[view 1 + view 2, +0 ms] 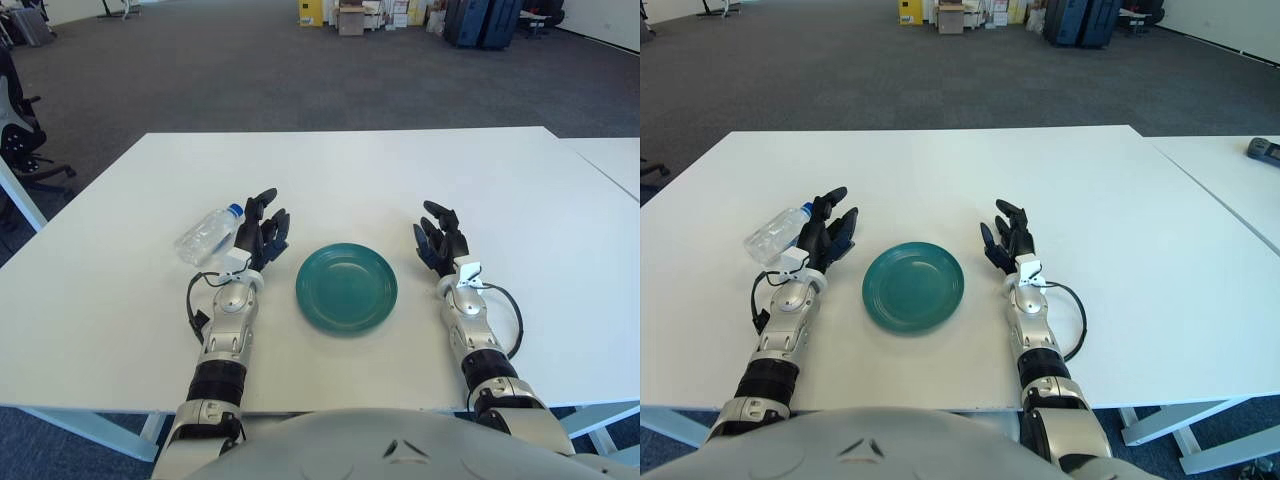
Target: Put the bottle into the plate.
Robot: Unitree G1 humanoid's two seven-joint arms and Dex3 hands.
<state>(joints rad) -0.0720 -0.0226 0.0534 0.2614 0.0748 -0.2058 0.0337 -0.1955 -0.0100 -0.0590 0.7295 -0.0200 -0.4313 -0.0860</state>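
On the left of the white table [330, 170], the bottle [205, 233] lies on its side, clear with a blue cap. Its long axis runs diagonally: the base points toward the robot and outward to the left, and the cap points away and inward, toward the fingertips of the left hand [259, 238]. That hand is just to the right of the bottle, between it and the plate, with its fingers spread and extended forward, gripping nothing. Whether a fingertip actually touches the cap is hard to tell from here; it looks very close but probably apart.

The teal plate [346, 287] sits at the centre, empty, slightly nearer the robot than the bottle.

On the far side of the plate, the right hand [441, 237] shows beside the plate's right edge, fingers likewise open and holding nothing.

The left hand is plainly the nearer one. Since the bottle lies to its outer side, the hand would need to shift left and turn across the bottle's body to close around it.
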